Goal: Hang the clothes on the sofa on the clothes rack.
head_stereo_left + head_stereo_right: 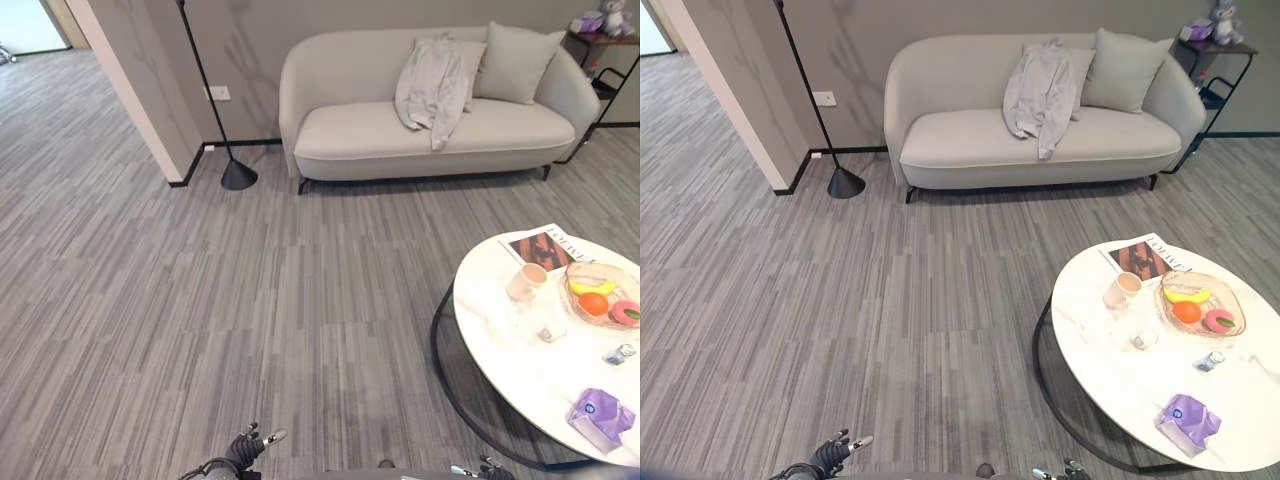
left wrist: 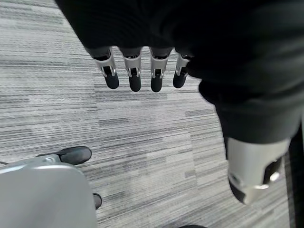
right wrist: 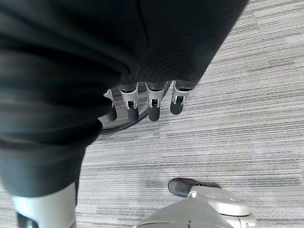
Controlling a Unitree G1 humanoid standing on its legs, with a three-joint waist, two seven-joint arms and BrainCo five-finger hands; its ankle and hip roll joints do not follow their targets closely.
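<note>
1. Across the top of the head views stands a pale sofa (image 1: pixel 430 120) against the wall, with a light grey garment (image 1: pixel 432 85) draped over its backrest and trailing onto the seat, right of centre.
2. Two cushions (image 1: pixel 518 62) lean beside the garment, toward the upper right (one is partly hidden behind it).
3. At upper left a black lamp pole slants down to its cone base (image 1: pixel 238 176) on the grey floor (image 1: pixel 200 300), just left of the sofa.
4. At lower right sits a round white table (image 1: pixel 530 370) carrying a magazine (image 1: pixel 548 246), a cup (image 1: pixel 527 281), a fruit bowl (image 1: pixel 600 295) and a purple packet (image 1: pixel 600 415).
5. At the bottom edge, left of centre, the left hand (image 1: pixel 252 443) shows; in its wrist view its fingers (image 2: pixel 134 71) hang straight and slightly apart, holding nothing.
6. The right hand (image 3: pixel 142 90) hangs over the floor too, fingers (image 3: pixel 153 102) straight, in a row, empty.
</note>
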